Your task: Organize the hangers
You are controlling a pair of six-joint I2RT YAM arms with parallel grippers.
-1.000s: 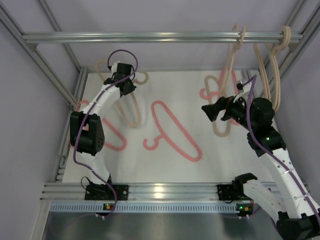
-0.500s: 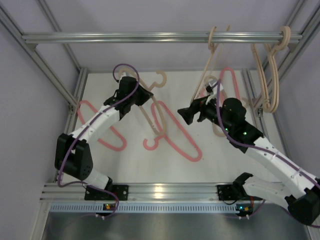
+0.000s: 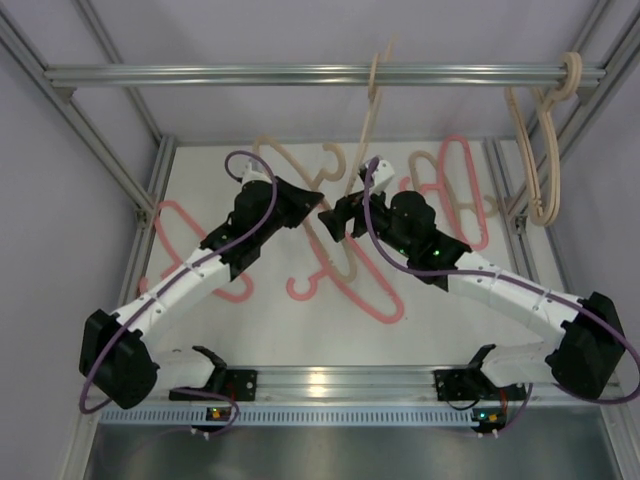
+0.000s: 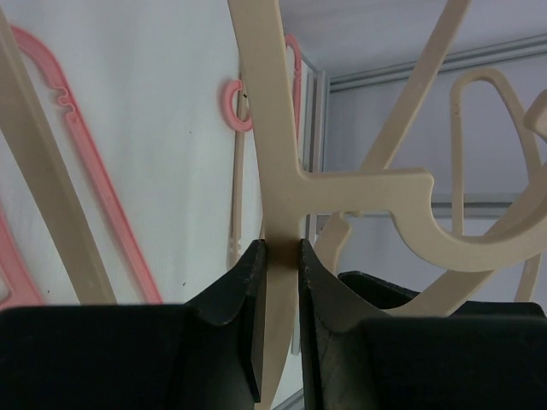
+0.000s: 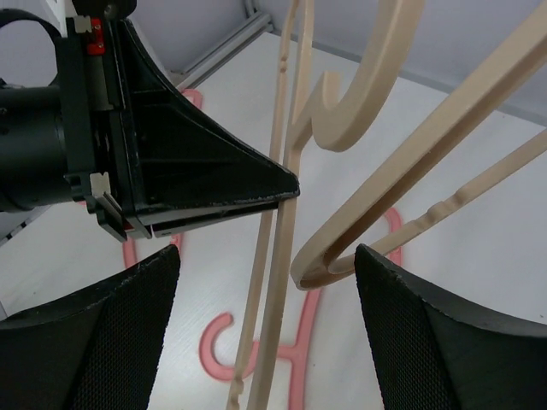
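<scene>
A beige hanger is pinched by the left tool beside the spread right tool; the right tool is judged to be shifting a hanger left along the rail.

Left gripper at mid-table, fingers clamped on bar of held hanger, whose hook pointed rearward. Right gripper just right of it, tips nearly meeting, fingers spread with hanger bars between them. Rail hanger hung from rail, above grippers. End hangers hung at rail's right end. On table: centre hanger under and before grippers. Left hanger partly under left arm. Rear hangers overlapped behind right arm.
</scene>
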